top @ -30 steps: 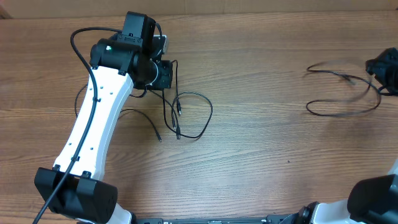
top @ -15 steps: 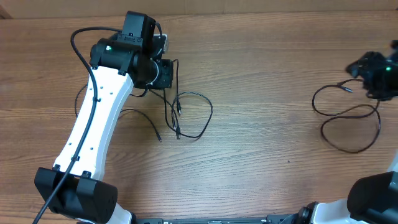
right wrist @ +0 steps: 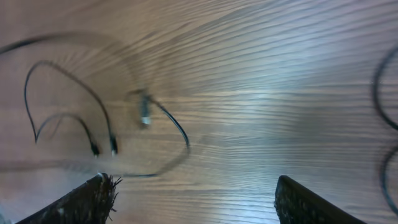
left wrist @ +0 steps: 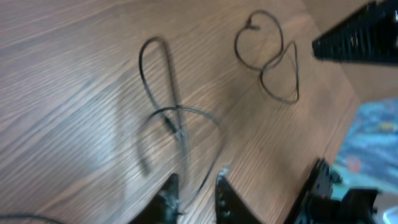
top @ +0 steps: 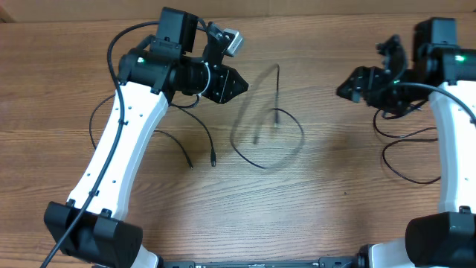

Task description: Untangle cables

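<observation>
My left gripper (top: pixel 238 82) (left wrist: pixel 196 194) has just let go of a thin black cable (top: pixel 286 147) (left wrist: pixel 180 112). The cable falls from the gripper in a blurred loop over the middle of the table. A second cable (top: pixel 201 128) lies under the left arm, and its plug ends (top: pixel 213 160) rest on the wood. It also shows in the right wrist view (right wrist: pixel 62 70). A third cable (top: pixel 392 166) (left wrist: pixel 273 62) lies looped at the right, beneath the right arm. My right gripper (top: pixel 355 80) (right wrist: pixel 193 199) is wide open and empty, above the table to the left of that cable.
The wooden table (top: pixel 312 208) fills the view. Its far edge runs along the top of the overhead view. Thick black arm wires run along the left arm (top: pixel 111 67).
My left gripper rose and swung right, pulling one cable out of the left pile toward the middle. My right gripper opened wider and moved left, toward the far edge.
</observation>
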